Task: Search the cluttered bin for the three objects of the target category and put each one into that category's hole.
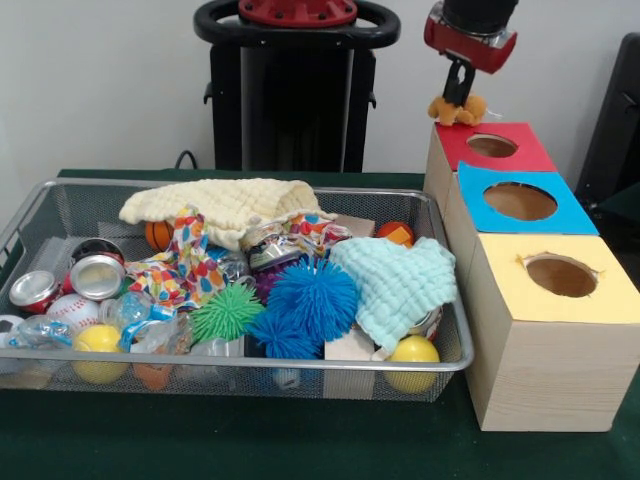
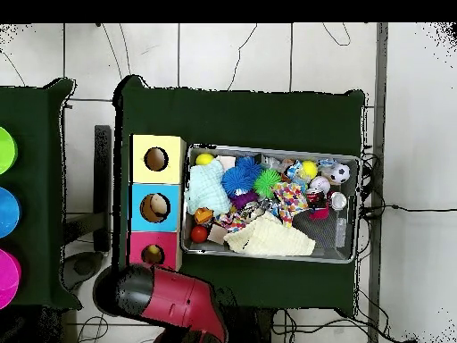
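My gripper hangs at the top right of the front view, shut on an orange-tan plush toy. It holds the toy just above and behind the round hole in the red-topped box. In the overhead view the red arm lies beside the red box's hole, and the gripper itself is hidden there. The wire mesh bin sits left of the boxes, full of clutter, and also shows in the overhead view. I cannot make out the other two plush toys.
The blue-topped box and the yellow-topped box stand in line with the red one. The bin holds a yellow cloth, a mint cloth, spiky blue and green balls, yellow balls, and cans.
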`<state>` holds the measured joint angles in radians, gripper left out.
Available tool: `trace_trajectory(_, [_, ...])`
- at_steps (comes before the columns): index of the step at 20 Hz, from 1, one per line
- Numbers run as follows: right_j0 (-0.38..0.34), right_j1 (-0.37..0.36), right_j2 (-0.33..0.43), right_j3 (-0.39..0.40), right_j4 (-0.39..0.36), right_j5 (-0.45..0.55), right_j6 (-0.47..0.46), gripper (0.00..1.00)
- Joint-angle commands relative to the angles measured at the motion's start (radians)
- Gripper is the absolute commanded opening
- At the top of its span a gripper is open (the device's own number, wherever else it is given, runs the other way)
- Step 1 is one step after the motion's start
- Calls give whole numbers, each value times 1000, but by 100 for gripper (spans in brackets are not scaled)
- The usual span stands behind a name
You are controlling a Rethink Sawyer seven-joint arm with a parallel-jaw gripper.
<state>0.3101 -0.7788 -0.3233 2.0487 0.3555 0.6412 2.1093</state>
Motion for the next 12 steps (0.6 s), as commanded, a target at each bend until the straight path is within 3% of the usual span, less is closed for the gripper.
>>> trace_trajectory(1, [31,-49,-3,-148,41,227,354,0])
trace_trajectory(7, [44,-87,-26,-186,22,345,384,0])
trace_trajectory(12, [28,-69,-10,-190,22,320,372,0])
